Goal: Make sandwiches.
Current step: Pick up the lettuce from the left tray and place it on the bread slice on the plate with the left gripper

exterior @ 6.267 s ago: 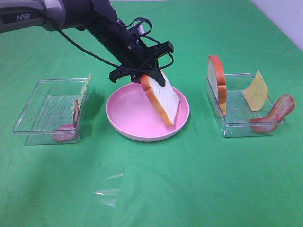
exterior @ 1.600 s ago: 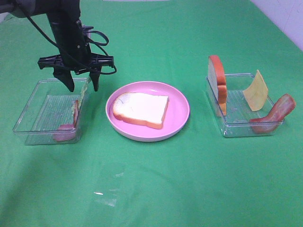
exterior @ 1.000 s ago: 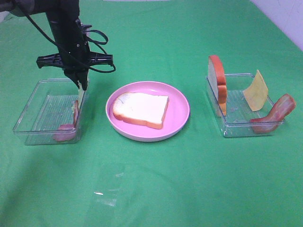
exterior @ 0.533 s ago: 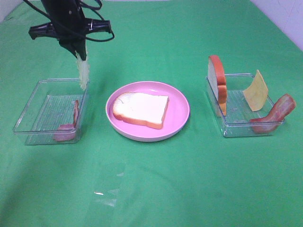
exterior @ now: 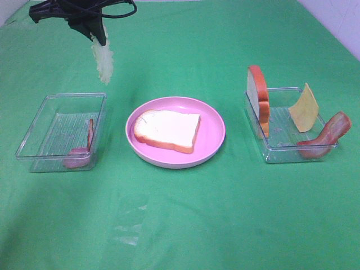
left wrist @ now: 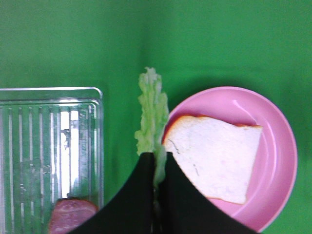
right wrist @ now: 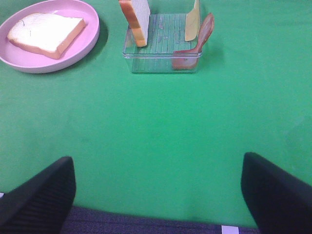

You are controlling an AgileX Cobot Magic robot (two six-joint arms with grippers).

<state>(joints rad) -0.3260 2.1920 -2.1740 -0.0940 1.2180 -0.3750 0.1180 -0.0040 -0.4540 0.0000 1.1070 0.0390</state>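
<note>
One bread slice (exterior: 167,130) lies flat on the plate (exterior: 216,121) at the desk centre, so the base layer is done. Your left gripper (exterior: 99,37) is clamped on the top end of the lettuce (exterior: 103,61). The lettuce hangs in the air between the left tray (exterior: 34,126) and the plate, touching neither. Your right gripper (right wrist: 157,192) stands wide apart and empty near the desk's front edge. Left to place:
- the lettuce
- the bacon (exterior: 84,147) in the left tray
- from the right tray (exterior: 281,151), the cheese (exterior: 304,108), a second bacon (exterior: 327,134) and the upright top slice (exterior: 257,95)
</note>
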